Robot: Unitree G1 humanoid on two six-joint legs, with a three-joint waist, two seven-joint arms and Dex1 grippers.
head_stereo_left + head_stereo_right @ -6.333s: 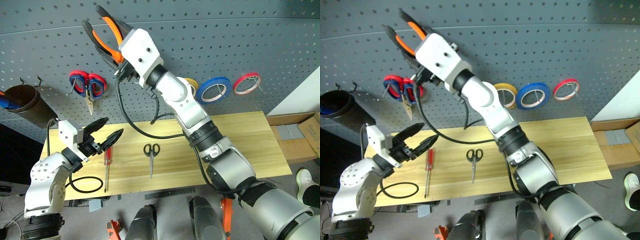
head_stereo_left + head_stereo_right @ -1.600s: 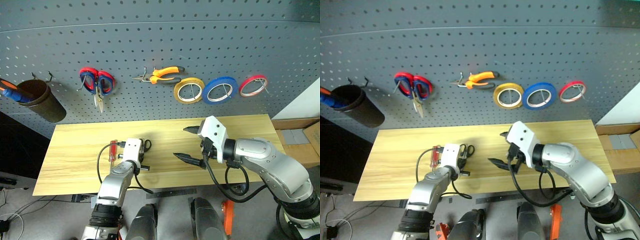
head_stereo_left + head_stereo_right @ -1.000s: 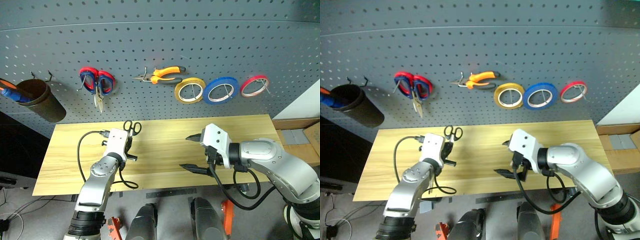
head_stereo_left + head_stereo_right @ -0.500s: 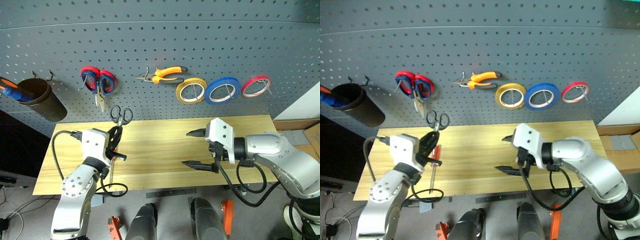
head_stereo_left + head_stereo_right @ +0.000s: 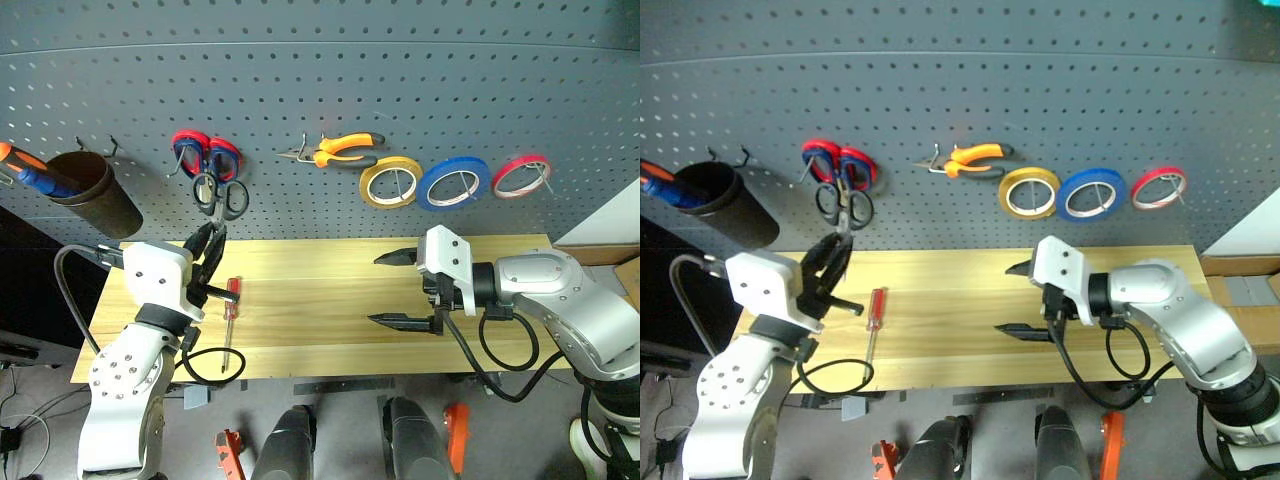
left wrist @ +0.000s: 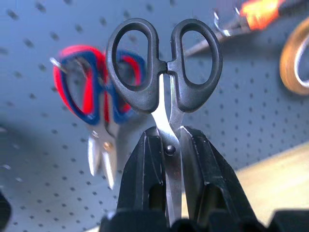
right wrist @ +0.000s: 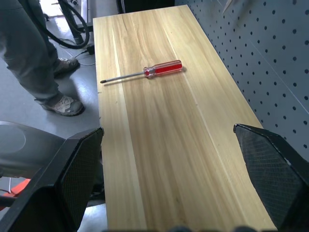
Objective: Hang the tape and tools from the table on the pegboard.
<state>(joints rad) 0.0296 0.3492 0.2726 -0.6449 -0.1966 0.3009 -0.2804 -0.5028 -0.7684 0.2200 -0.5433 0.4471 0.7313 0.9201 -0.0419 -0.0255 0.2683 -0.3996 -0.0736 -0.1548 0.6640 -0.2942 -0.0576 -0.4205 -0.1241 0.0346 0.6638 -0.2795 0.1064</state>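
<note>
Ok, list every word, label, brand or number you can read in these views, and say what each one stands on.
None: no readable text in any view.
The black scissors, the screwdriver and the blue tape bear no visible print.
The pegboard and the table are unmarked.

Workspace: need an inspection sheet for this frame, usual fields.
Surface: table, light wood planks; only a red-handled screwdriver lies on it.
Job's things: blue tape hangs on the pegboard, between a yellow roll and a red roll; orange pliers and red-blue scissors also hung.
Clutter: brown cup on the pegboard with a tool in it.
End effectors: left end effector shut on black scissors, raised before the pegboard; right end effector open above the table.
Cables: black cable loops off the left arm over the table's front edge.
Surroundings: a person's legs by the table's end.
</note>
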